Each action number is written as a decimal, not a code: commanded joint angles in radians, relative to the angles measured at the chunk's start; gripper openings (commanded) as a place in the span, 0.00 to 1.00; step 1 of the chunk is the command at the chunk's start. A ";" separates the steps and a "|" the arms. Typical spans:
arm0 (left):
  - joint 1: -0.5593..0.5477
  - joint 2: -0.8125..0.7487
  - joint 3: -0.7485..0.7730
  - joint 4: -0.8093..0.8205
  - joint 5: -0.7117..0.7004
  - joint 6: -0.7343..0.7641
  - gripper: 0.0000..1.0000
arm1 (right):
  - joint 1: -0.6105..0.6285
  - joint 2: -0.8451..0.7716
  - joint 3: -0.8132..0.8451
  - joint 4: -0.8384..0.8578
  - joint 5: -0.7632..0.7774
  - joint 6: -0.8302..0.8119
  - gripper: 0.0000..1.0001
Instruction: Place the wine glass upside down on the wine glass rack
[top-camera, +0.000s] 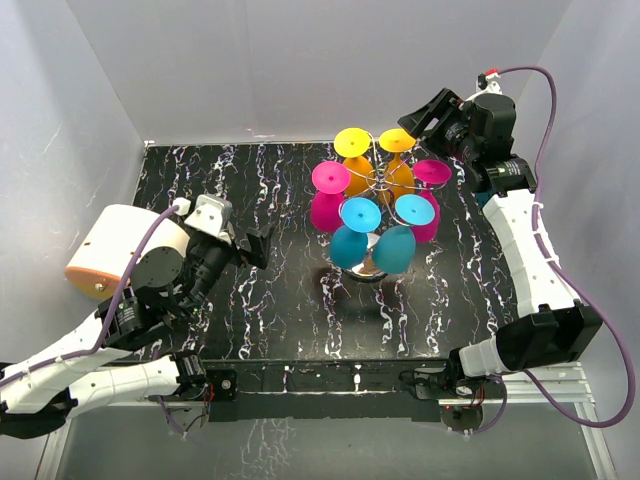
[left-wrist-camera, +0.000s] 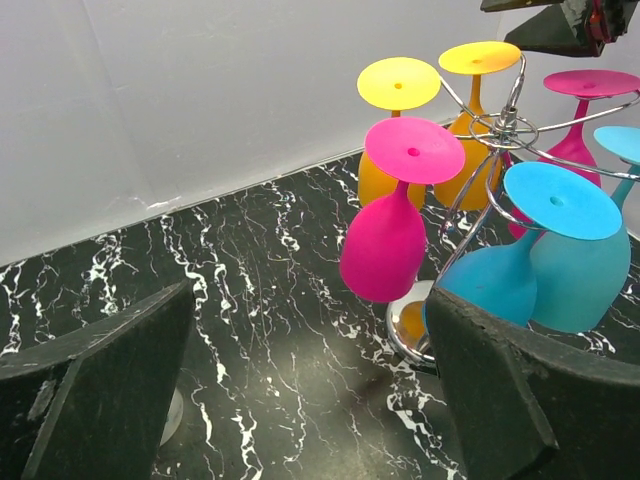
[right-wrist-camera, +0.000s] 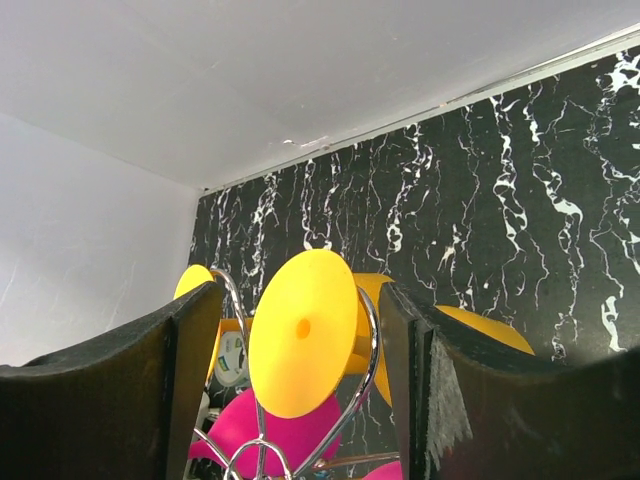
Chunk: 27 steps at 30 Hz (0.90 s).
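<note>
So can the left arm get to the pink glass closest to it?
Probably yes: nothing stands between the open left gripper and that pink glass hanging on the rack.

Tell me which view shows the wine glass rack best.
Left wrist: the wine glass rack appears side-on, with hub, wire arms and shiny base. Top external sees it from above, largely hidden by hanging glasses. Right wrist catches only wire loops by a yellow glass.
</note>
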 joint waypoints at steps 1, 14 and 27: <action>0.001 0.023 0.056 -0.023 -0.016 -0.075 0.99 | -0.002 -0.033 0.044 0.042 0.029 -0.039 0.64; 0.001 -0.018 0.028 -0.017 -0.057 -0.113 0.99 | -0.002 -0.215 -0.075 0.079 0.231 -0.088 0.81; 0.001 -0.014 -0.052 0.076 -0.112 -0.060 0.99 | -0.002 -0.784 -0.435 -0.149 0.534 -0.106 0.85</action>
